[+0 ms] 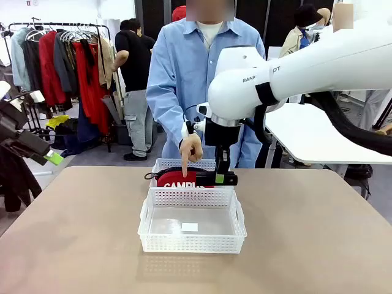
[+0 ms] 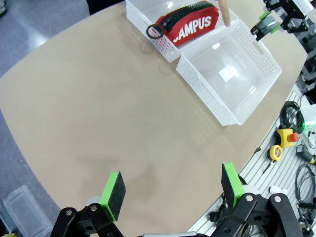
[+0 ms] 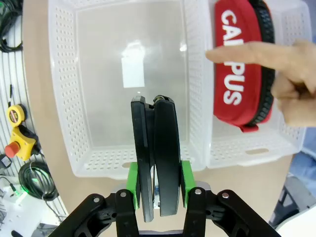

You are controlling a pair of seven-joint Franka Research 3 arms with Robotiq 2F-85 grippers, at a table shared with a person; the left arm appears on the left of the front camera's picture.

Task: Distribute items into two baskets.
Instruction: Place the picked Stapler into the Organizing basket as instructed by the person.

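Note:
Two white lattice baskets stand end to end at the table's middle. The far basket [image 1: 174, 164] [image 3: 247, 148] holds the red CAMPUS pouch [image 1: 179, 180] [image 2: 190, 24] [image 3: 241, 64]. The near basket [image 1: 192, 244] [image 3: 61, 89] [image 2: 207, 94] holds only a small white label. My right gripper [image 1: 219, 177] [image 3: 159, 180] is shut on the black stapler [image 1: 214, 179] [image 3: 155, 153], hovering over the near basket's far end. A person's hand [image 1: 191, 149] [image 3: 281, 64] points a finger down across the pouch. My left gripper [image 2: 173, 190] hangs open and apart, high over the bare tabletop.
A yellow emergency-stop box [image 2: 284, 137] [image 3: 19, 140] and cables [image 3: 34, 180] lie along the robot's side of the table. Bare tabletop [image 1: 73, 233] surrounds the baskets. Behind the person are a clothes rack [image 1: 67, 61] and a white table [image 1: 312, 131].

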